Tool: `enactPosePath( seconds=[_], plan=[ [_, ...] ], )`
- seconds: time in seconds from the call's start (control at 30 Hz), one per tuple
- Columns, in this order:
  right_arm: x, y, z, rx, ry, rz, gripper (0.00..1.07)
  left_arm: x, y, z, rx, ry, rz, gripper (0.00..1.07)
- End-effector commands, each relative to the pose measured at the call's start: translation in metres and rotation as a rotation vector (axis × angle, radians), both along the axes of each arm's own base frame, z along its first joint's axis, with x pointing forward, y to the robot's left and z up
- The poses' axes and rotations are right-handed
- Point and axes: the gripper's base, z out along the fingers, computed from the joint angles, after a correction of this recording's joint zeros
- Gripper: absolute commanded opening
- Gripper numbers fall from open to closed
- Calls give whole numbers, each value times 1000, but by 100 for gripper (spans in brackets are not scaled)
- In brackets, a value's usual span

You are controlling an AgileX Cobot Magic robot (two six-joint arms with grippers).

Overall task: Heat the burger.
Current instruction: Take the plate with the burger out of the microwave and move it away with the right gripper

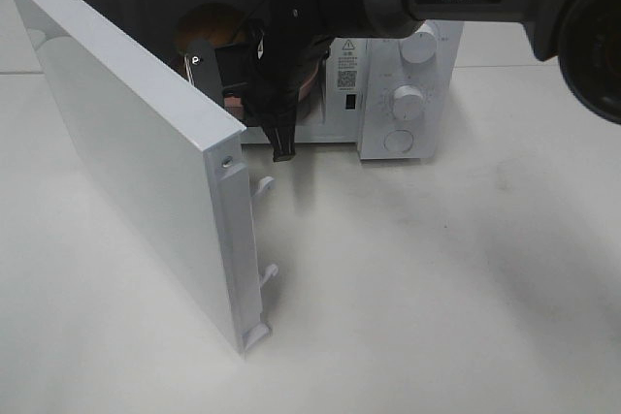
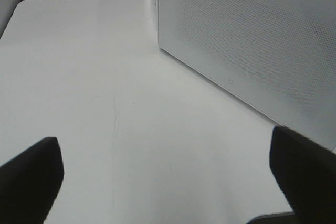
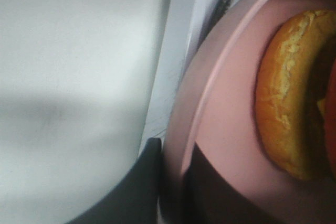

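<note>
A white microwave (image 1: 388, 65) stands on the white counter (image 1: 437, 288) with its door (image 1: 126, 143) swung wide open. The right gripper (image 3: 176, 182) reaches into the cavity opening, its jaws pinched nearly shut on the rim of a pink plate (image 3: 226, 129). The burger (image 3: 289, 98) sits on that plate, at the microwave's mouth. The left gripper (image 2: 168, 182) hangs over bare counter beside the door, jaws spread wide and holding nothing.
</note>
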Motion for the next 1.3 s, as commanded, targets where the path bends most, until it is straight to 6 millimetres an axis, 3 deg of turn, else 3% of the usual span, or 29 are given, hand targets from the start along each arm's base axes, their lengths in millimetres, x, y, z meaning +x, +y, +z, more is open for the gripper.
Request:
enactPosePath(
  seconds=[0.03, 0.63, 0.97, 1.3],
  plan=[
    [-7, -1, 21, 41, -86, 71, 0, -2, 0, 0, -7, -29, 5, 100],
    [-37, -15, 34, 59, -117, 194, 0, -2, 0, 0, -7, -29, 5, 100],
    [-40, -39, 43, 53, -115, 208, 0, -2, 0, 0, -7, -29, 5, 100],
    [-59, -61, 49, 22, -110, 242, 0, -2, 0, 0, -7, -29, 5, 100]
  ],
)
